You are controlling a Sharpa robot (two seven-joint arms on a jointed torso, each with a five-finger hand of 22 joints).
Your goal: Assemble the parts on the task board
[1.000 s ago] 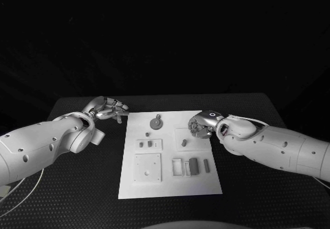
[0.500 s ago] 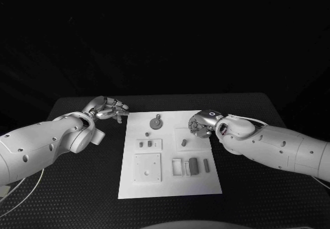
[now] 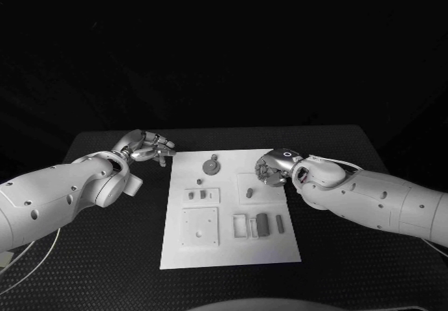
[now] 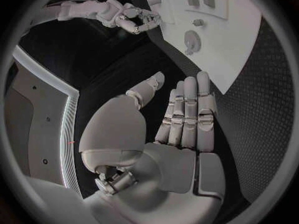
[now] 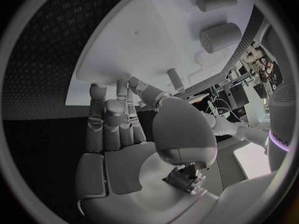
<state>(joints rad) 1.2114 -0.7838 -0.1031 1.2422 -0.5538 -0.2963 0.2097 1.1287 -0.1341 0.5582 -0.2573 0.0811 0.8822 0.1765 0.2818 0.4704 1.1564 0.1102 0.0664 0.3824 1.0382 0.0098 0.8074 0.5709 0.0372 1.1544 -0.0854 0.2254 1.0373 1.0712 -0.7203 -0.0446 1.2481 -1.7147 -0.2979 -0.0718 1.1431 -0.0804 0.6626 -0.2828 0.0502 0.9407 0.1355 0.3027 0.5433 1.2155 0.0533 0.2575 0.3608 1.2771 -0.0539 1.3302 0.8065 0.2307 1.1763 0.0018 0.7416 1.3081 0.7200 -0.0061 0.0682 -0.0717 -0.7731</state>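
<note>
Left hand [image 3: 147, 146]: silver, many-fingered, over the black table [image 3: 112, 220] just off the far-left corner of the board. Fingers straight and side by side in the wrist view, thumb apart, nothing in the palm; holds nothing, fingers apart.

White rectangular task board [image 3: 228, 256]: flat, mid-table, long side running near to far.

Parts on the board, L to R:
- two small grey pegs [image 3: 197, 194] on an oblong plate, left-centre.
- flat square plate w/ holes [image 3: 200, 227], near-left.
- round grey disc w/ a small knob [image 3: 213, 167], far centre, well apart from the left hand.
- small upright grey peg [image 3: 249, 192], right-centre, just near the right hand.
- two open white boxes and two grey cylinders, one thick, one thin, near-right.

Right hand [image 3: 272, 170]: silver, above the board's far-right part. Fingers half curled, thumb folded toward them; nothing visible in the palm in the wrist view [image 5: 124, 134]. Part open.
</note>
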